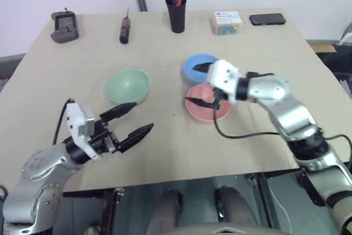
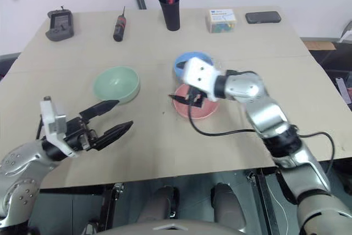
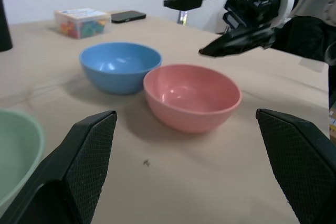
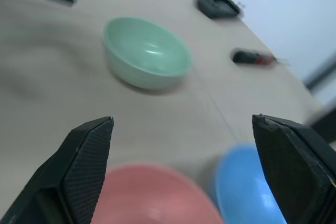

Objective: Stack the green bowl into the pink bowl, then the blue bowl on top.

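Our right gripper (image 1: 199, 85) hangs wide open, holding nothing, over the pink bowl (image 1: 207, 105); blue bowl (image 1: 199, 65) touches it behind. Left gripper (image 1: 135, 118) spread, holding nothing; green bowl (image 1: 127, 86) just ahead. All three bowls are unfilled, with bare table (image 1: 165, 147) between the green one and the other two.

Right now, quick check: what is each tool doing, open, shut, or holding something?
Left tool: open, holding nothing, near the green bowl.
Right tool: open, holding nothing, above the pink bowl.

Silver arms, white wrists, black cables
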`<state>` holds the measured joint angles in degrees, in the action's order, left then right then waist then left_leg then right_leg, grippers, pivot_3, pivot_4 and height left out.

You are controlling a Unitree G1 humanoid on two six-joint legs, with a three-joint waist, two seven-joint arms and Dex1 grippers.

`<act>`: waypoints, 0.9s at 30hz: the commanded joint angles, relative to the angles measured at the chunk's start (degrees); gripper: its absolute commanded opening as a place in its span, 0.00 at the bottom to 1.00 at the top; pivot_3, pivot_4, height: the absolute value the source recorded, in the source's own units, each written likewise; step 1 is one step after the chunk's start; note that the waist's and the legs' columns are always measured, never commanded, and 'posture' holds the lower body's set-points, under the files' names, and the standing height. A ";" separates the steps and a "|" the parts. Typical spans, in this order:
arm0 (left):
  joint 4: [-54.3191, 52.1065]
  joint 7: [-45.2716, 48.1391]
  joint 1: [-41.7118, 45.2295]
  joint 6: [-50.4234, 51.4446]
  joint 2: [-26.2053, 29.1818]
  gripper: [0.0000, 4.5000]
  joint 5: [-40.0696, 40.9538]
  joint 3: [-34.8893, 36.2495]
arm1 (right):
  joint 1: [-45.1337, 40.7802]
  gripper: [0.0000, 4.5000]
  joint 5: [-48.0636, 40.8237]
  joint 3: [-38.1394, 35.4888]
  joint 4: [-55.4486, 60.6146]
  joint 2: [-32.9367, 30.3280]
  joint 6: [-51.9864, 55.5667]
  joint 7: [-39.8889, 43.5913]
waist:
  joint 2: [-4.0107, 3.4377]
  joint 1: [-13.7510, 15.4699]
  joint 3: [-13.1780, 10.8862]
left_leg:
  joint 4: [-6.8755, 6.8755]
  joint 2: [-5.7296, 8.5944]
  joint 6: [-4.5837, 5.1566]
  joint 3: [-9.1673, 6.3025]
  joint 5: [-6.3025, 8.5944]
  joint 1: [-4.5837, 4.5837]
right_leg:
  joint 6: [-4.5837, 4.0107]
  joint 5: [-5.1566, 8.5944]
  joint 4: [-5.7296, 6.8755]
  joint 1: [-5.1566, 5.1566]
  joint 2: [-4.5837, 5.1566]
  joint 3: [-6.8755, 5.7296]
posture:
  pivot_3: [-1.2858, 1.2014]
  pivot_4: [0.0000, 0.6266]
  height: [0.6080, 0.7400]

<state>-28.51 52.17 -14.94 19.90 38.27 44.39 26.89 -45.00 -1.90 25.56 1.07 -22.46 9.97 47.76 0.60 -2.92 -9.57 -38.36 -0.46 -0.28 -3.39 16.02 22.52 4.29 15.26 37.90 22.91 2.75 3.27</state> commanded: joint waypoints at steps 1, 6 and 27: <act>-2.20 0.93 -2.89 -1.18 0.67 1.00 1.69 5.99 | -3.74 0.98 1.84 0.52 -8.24 4.11 -9.95 0.59 | 0.00 0.38 0.00 | 0.00 0.00 0.00 0.00 0.00 0.01 | 0.00 0.00 0.01 0.02 0.01 0.00 | 0.52 0.24 1.00; -4.42 -5.24 -2.99 -2.94 -0.17 1.00 -4.92 5.75 | -2.51 0.98 -3.14 -3.82 -8.41 7.13 -8.32 2.08 | 0.01 1.00 0.00 | -0.02 0.07 -0.01 -0.11 0.00 0.04 | -0.01 0.00 0.00 -0.03 0.13 -0.09 | 0.52 0.24 1.00; 7.94 -17.68 40.30 19.59 15.98 1.00 -54.81 -42.48 | 27.71 0.98 -20.08 -26.98 31.86 -15.74 20.42 -5.45 | -0.12 0.71 -0.18 | -0.04 0.09 -0.11 0.00 -0.08 0.22 | -0.03 0.02 0.08 0.00 -0.07 -0.23 | 0.52 0.24 1.00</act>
<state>-20.63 33.60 24.18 39.24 53.49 -8.34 -15.45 -17.15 -21.41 0.61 30.22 -37.85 29.76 43.36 0.48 -2.21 -9.75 -38.39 -0.38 -0.40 -3.39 15.94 22.80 4.26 15.28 37.98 22.99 2.68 3.04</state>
